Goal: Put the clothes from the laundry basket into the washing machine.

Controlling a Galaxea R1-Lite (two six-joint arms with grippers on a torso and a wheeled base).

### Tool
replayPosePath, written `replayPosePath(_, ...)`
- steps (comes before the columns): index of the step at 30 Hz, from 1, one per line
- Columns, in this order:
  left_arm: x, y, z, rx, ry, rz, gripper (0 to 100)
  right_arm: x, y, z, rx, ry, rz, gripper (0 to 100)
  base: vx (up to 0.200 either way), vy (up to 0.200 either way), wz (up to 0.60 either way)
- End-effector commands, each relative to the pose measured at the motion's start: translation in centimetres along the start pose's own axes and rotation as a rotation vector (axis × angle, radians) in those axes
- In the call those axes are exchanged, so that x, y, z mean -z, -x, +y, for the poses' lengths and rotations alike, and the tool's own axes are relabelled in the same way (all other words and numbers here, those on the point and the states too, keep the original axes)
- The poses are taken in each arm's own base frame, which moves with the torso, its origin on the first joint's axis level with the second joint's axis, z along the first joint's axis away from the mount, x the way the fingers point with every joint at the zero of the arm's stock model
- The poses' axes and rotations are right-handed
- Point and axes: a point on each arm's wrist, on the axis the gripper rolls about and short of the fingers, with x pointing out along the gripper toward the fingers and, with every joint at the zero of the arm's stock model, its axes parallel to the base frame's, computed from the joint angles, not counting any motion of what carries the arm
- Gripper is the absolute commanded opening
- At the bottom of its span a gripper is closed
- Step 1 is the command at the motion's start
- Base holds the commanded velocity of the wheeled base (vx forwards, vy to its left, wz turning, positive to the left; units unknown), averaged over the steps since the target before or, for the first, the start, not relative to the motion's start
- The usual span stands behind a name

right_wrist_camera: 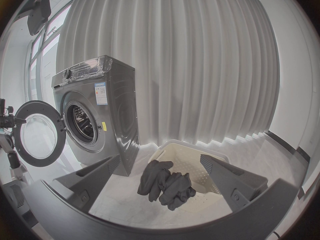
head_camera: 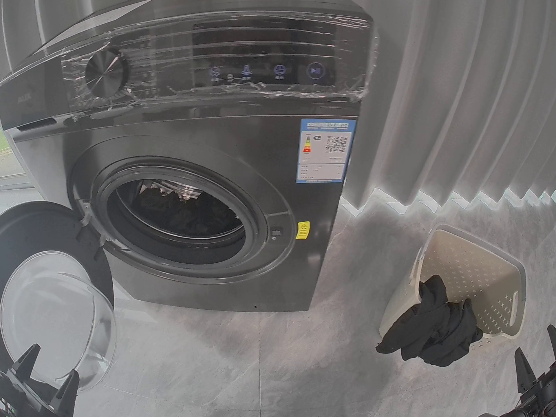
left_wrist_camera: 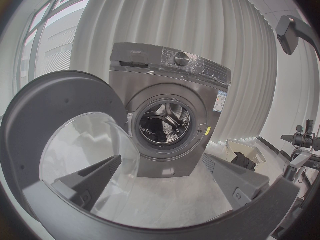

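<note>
The drum of the washing machine [head_camera: 231, 146] already holds dark clothes [head_camera: 185, 209], and its round door [head_camera: 52, 285] hangs wide open on the robot's left. 1 dark bundle of clothes [head_camera: 431, 325] is draped over the near rim of the upright laundry basket [head_camera: 492, 285], which stands on the floor to the right of the machine, so the step in hand looks like fetching this last load. The right gripper [head_camera: 534, 343] hovers well short of the basket, jaws spread and empty; the left gripper [head_camera: 52, 361] sits low by the door, likewise spread and empty. The next move likely calls for the right arm to close on the bundle's bulk so no sleeve trails. The floor [head_camera: 278, 366] is smooth grey veined tile; a pleated white curtain [head_camera: 463, 88] backs the room.
</note>
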Motion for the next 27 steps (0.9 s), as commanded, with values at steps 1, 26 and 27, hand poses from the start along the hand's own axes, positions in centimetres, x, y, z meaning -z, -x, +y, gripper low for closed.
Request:
replayPosePath(1, 0.4, -0.15, 0.04, -0.003, 0.009, 0.021, 100, 0.5, -0.09, 0.01, -0.001, 0.0, 0.012, 100, 0.0, 0.0, 0.0)
replayPosePath(26, 0.4, -0.15, 0.05, -0.004, 0.012, 0.02, 100, 0.5, -0.09, 0.01, -0.001, 0.001, 0.012, 100, 0.0, 0.0, -0.29)
replayPosePath(27, 0.39, -0.15, 0.05, -0.006, 0.012, 0.02, 100, 0.5, -0.09, 0.01, -0.001, 0.001, 0.012, 100, 0.0, 0.0, 0.0)
